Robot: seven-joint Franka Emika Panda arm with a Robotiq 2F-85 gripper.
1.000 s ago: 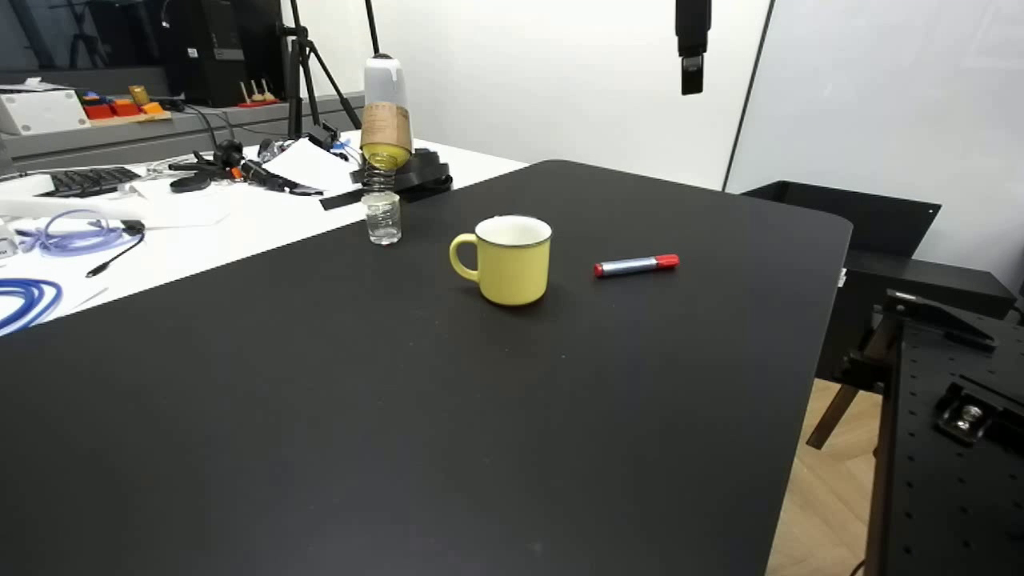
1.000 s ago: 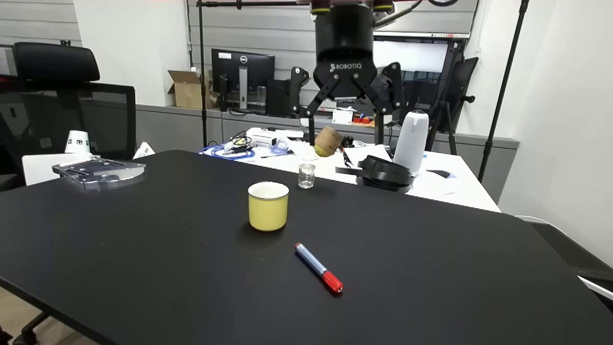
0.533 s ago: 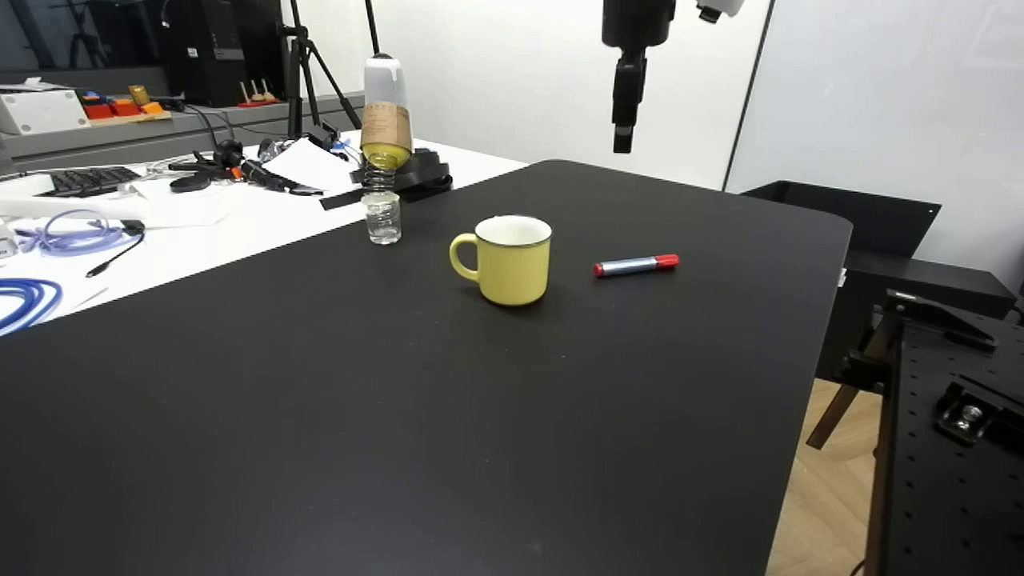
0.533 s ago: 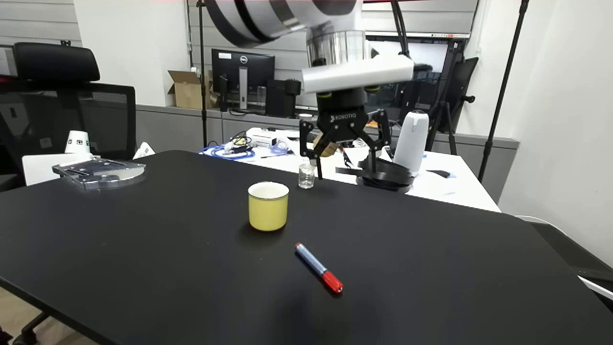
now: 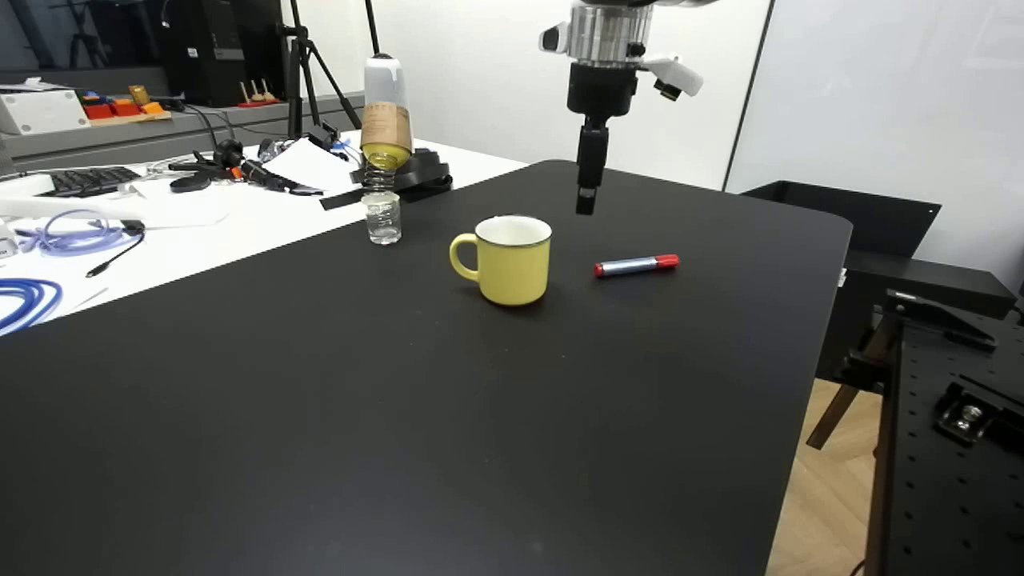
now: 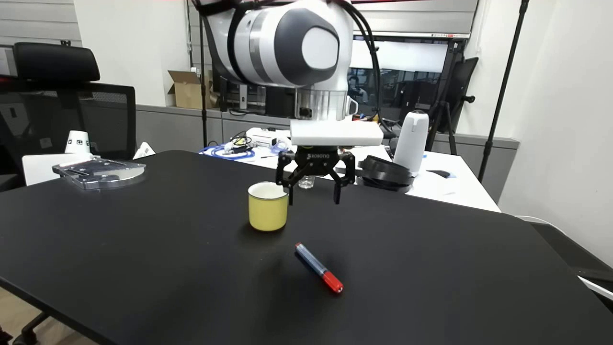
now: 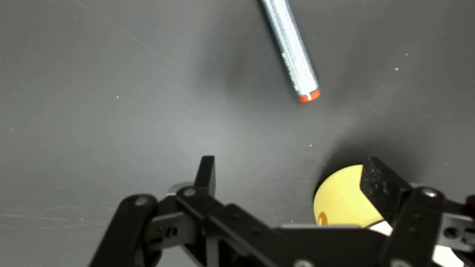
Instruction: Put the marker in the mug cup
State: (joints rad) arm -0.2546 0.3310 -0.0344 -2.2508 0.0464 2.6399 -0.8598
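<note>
The marker lies flat on the black table in both exterior views [image 5: 637, 266] [image 6: 318, 268], with a red cap and a grey-white barrel. In the wrist view its barrel and red end show at the top [image 7: 293, 48], its cap out of frame. The pale-yellow mug stands upright beside it [image 5: 513, 268] [image 6: 268, 211]. In the wrist view the mug [image 7: 343, 196] is partly hidden behind a finger. My gripper [image 6: 314, 203] is open and empty above the table near the mug; its fingers also show in the wrist view [image 7: 290, 159]. In an exterior view only one finger shows [image 5: 586, 206].
A small clear glass [image 5: 383, 220] stands near the table's edge behind the mug. A white desk [image 6: 459, 184] with cables, a dark strap-like object [image 6: 385, 175] and a white cylinder [image 6: 413, 141] adjoins the table. A clear plate [image 6: 103, 171] lies at the far corner.
My gripper has come down from high above the table, moving closer to the mug and marker. It stays open. The mug and marker have not moved.
</note>
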